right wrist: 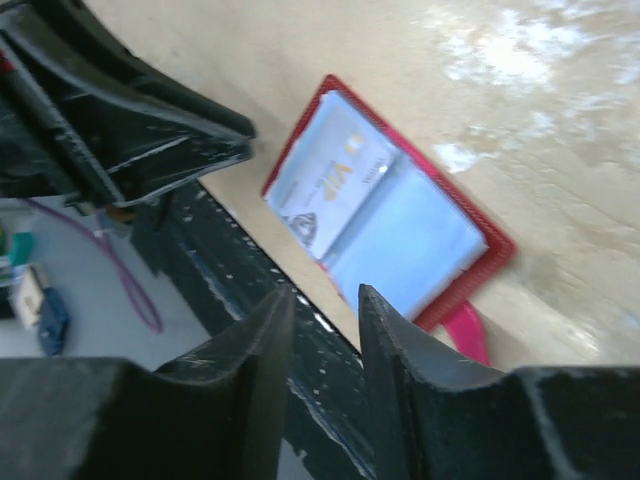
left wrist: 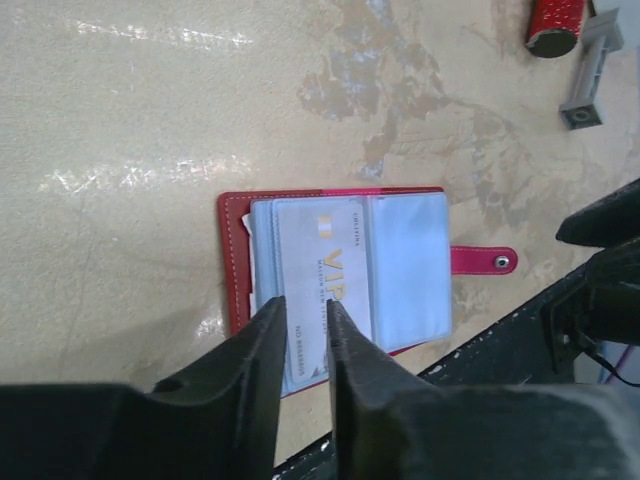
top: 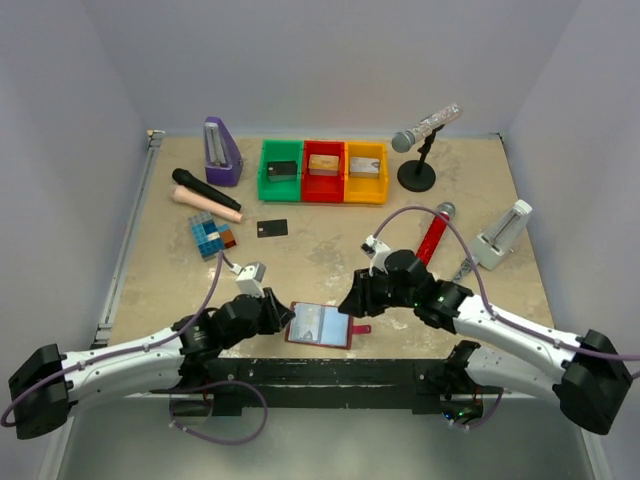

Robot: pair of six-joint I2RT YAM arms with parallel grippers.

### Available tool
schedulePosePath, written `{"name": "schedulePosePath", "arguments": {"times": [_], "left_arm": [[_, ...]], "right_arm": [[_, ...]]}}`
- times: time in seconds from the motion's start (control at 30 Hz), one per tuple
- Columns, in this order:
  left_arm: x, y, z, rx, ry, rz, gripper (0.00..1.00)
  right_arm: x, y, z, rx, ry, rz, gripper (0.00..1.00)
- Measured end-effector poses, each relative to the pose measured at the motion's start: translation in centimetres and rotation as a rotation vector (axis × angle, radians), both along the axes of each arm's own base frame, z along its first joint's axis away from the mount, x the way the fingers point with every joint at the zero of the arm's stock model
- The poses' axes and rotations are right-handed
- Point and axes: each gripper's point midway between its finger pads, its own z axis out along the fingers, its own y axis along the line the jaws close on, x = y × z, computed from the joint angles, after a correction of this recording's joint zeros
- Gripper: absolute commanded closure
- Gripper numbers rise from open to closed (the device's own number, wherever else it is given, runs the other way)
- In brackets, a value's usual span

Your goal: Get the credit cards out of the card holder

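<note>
Left gripper (left wrist: 303, 303): jaws narrowly apart, nothing clamped, tips over silvery VIP credit card (left wrist: 318, 255). Card holder (left wrist: 232, 270) open flat, centre of table (left wrist: 150, 120) near edge. Right gripper (right wrist: 325, 292): jaws part-open, empty, just beside holder. Step judged: card extraction. Next: pinch protruding card edge, slide out.

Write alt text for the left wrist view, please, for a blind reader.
An open dark-red card holder lies on the table, a silvery VIP card in its clear pocket. The fingers of the left end effector, slightly apart, sit over the card's near edge.

Card (left wrist: 320, 250) in holder (left wrist: 233, 262) (nr table (top: 330, 262) edge)
</note>
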Motion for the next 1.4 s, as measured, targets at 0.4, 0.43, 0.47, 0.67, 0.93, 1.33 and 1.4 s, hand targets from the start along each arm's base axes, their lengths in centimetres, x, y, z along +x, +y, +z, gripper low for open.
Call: {"name": "schedulePosePath", "arguments": {"times": [0.4,0.43,0.47,0.67,0.93,1.33,1.4], "left_arm": [[1.2,-0.1,-1.0,0.131,-0.007,-0.025,1.0],[1.3,-0.3,-0.9,0.126,-0.011,-0.028,1.0],[1.3,-0.4,-0.8,0.12,-0.015,-0.03,1.0],[1.4,-1.1,-1.0,0.114,-0.015,-0.051,1.0],[0.9,-1.2,-2.5,0.115,0.014,-0.066,1.0],[0.1,-0.2,-4.1,0.128,0.042,-0.059,1.0],[0.1,-0.1,-4.2,0.12,0.045,-0.054,1.0]], "right_arm": [[-0.5,6.2,-4.0,0.141,0.254,0.079,0.66],[-0.6,6.4,-4.3,0.139,0.265,0.083,0.66],[-0.8,6.6,-4.7,0.134,0.276,0.086,0.65],[-1.4,7.0,-6.3,0.102,0.324,0.085,0.6],[-1.4,6.9,-7.0,0.086,0.342,0.071,0.59],[-1.3,7.3,-8.0,0.088,0.38,0.045,0.6],[-1.2,7.4,-7.9,0.095,0.383,0.04,0.6]]}}
